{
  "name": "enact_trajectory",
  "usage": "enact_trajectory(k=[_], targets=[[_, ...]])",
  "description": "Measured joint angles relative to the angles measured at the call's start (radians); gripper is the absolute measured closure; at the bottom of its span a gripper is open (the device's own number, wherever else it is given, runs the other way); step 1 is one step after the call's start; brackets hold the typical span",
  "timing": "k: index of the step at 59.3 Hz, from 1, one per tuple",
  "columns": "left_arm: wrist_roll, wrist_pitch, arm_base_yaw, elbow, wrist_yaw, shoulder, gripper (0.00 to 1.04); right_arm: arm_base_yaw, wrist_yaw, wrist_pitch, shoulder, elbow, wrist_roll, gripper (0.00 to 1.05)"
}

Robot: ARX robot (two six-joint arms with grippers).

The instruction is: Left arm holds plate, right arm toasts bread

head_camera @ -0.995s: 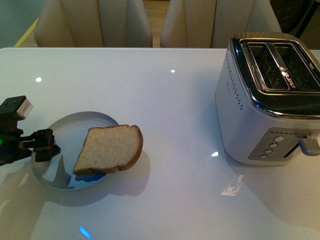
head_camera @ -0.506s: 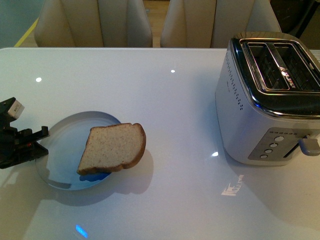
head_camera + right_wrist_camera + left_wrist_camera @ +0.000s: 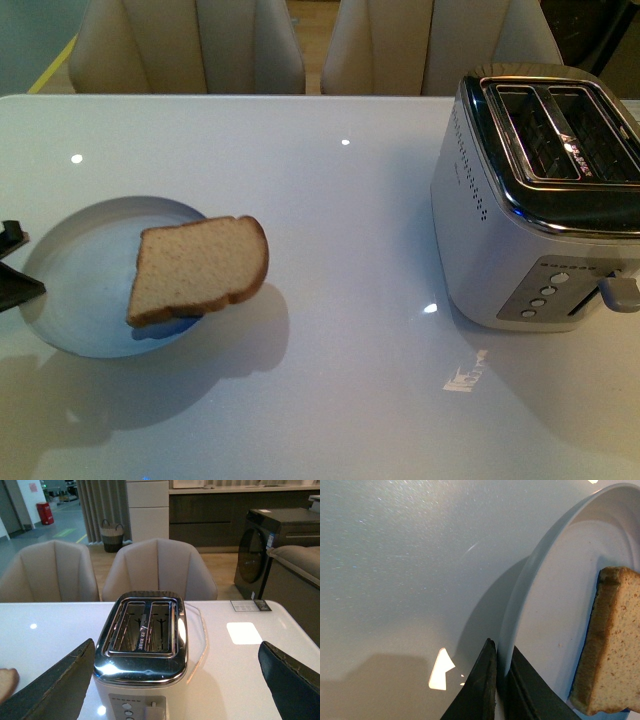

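Note:
The pale blue-grey plate [image 3: 80,260] is lifted off the white table, casting a shadow below it. The speckled brown bread slice [image 3: 198,270] lies on it, hanging over its right rim. My left gripper [image 3: 12,270] is black, at the frame's left edge, shut on the plate's left rim. In the left wrist view its tips [image 3: 501,666] pinch the rim [image 3: 535,575], with the bread [image 3: 610,640] beyond. My right gripper [image 3: 175,680] is open and empty, its fingers [image 3: 55,685] spread above and in front of the silver toaster [image 3: 142,640]. It is out of the front view.
The two-slot toaster [image 3: 535,190] stands at the table's right, slots empty, lever [image 3: 620,292] on its front. Beige chairs [image 3: 190,45] stand behind the table's far edge. A corner of bread [image 3: 6,682] shows in the right wrist view.
The plate with the bread has moved left and risen off the table. My left gripper has drawn back to the left edge of the front view, still gripping the rim.

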Motion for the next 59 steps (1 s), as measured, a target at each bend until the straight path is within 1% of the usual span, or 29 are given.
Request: enact_trajectory(k=[5, 12, 18, 25, 38, 43, 50, 59], targets=[[-0.036, -0.016, 0.015, -0.052, 0.012, -0.099, 1.02, 0.000, 0.000, 0.000, 0.000, 0.000, 0.000, 0.09], [-0.118, -0.058, 0.006, -0.105, 0.034, -0.250, 1.02, 0.000, 0.000, 0.000, 0.000, 0.000, 0.000, 0.09], [-0.175, -0.092, -0.024, -0.124, 0.036, -0.354, 1.02, 0.000, 0.000, 0.000, 0.000, 0.000, 0.000, 0.09], [-0.225, -0.153, -0.082, -0.126, 0.012, -0.470, 1.02, 0.000, 0.000, 0.000, 0.000, 0.000, 0.000, 0.09], [-0.304, -0.261, -0.240, -0.084, -0.041, -0.618, 1.02, 0.000, 0.000, 0.000, 0.000, 0.000, 0.000, 0.09], [-0.357, -0.298, -0.337, -0.038, -0.090, -0.657, 1.02, 0.000, 0.000, 0.000, 0.000, 0.000, 0.000, 0.09], [-0.422, -0.314, -0.470, 0.007, -0.124, -0.673, 1.02, 0.000, 0.000, 0.000, 0.000, 0.000, 0.000, 0.09], [-0.478, -0.314, -0.565, 0.020, -0.145, -0.673, 1.02, 0.000, 0.000, 0.000, 0.000, 0.000, 0.000, 0.09]])
